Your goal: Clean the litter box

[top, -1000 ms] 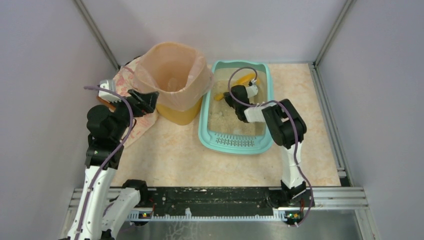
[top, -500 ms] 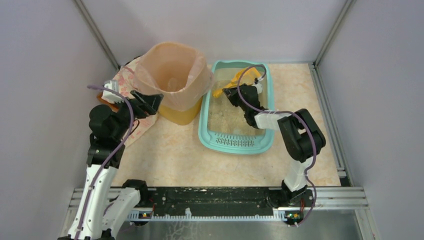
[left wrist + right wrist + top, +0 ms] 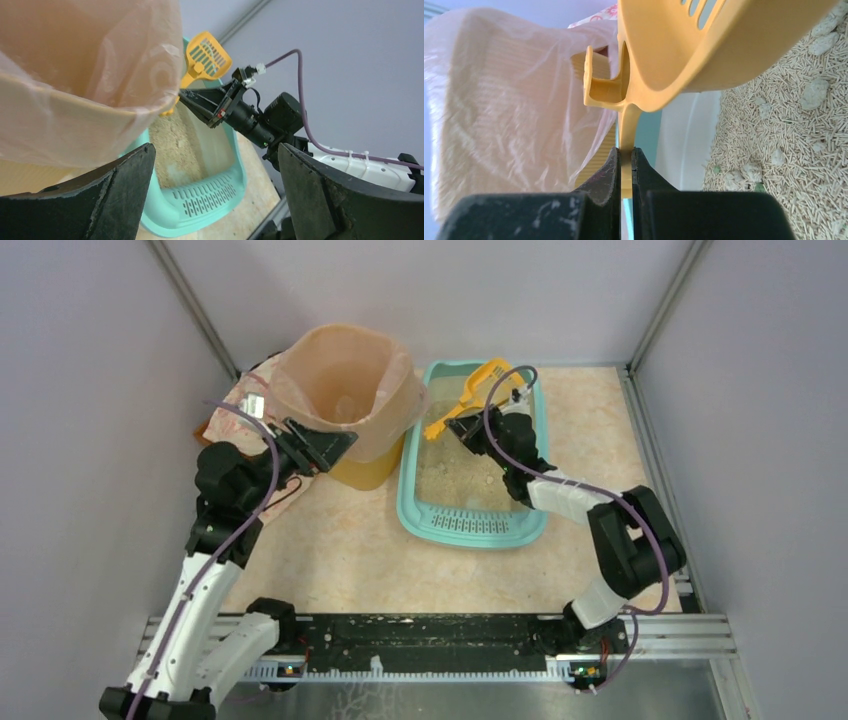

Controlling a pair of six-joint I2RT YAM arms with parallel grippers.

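Note:
The teal litter box [image 3: 468,530] holds beige litter [image 3: 450,475] with pale clumps [image 3: 814,92]. My right gripper [image 3: 460,426] is shut on the thin handle of a yellow slotted scoop [image 3: 478,380], lifted above the box's far left side, next to the bagged bin. In the right wrist view the scoop [image 3: 704,45] fills the top and its handle sits pinched in the gripper [image 3: 625,167]. My left gripper [image 3: 328,448] is open at the bin's near rim, holding nothing; its fingers [image 3: 120,200] frame the box's grille [image 3: 210,197].
A round yellow bin [image 3: 358,472] lined with a peach bag [image 3: 345,390] stands left of the box. A floral cloth [image 3: 232,408] lies behind the left arm. Grey walls close in the table on three sides.
The right arm has lifted the scoop out of the litter. The left gripper has moved right, up to the bin's rim.

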